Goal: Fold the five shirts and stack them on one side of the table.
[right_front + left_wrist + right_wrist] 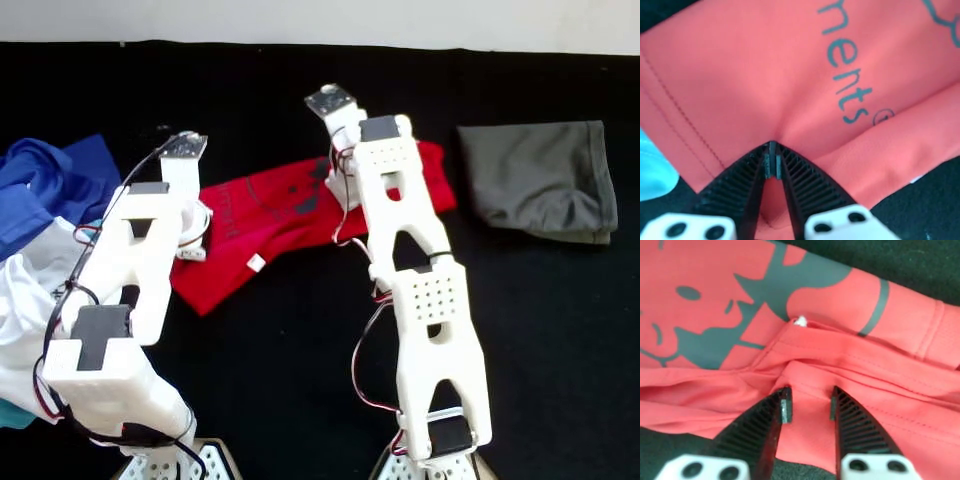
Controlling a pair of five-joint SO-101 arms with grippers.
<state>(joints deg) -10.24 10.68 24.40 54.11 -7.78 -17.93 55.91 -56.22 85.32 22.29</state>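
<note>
Shirts lay about the black counter (280,380) in the high view, with the red shirt (270,215) stretched slantwise in the middle. A folded grey shirt (545,178) sat apart from it, off the end with the dark print. A rumpled blue shirt (50,185) and a white shirt (25,300) were heaped beyond its opposite end. The left arm (130,280) rose from its base and stretched forward, its wrist bent down over the red shirt's nearer end. The right arm (420,270) reached up and out in a long line, its wrist tipped down over the printed part of the red shirt.

From the left wrist, the left end effector (772,150) pointed down onto the red shirt beside a line of printed letters. Its ribbed black jaws were closed tip to tip, and red cloth puckered into a crease where they met, so it had a pinch of the red shirt. A stitched hem ran close by, and a pale blue cloth (652,165) lay just beside the red shirt's edge.

From the right wrist, the right end effector (807,402) hung over a fold of the red shirt, near the dark print. Its jaws stood a narrow gap apart, their tips at the cloth and red fabric lying flat between them, nothing gripped.
</note>
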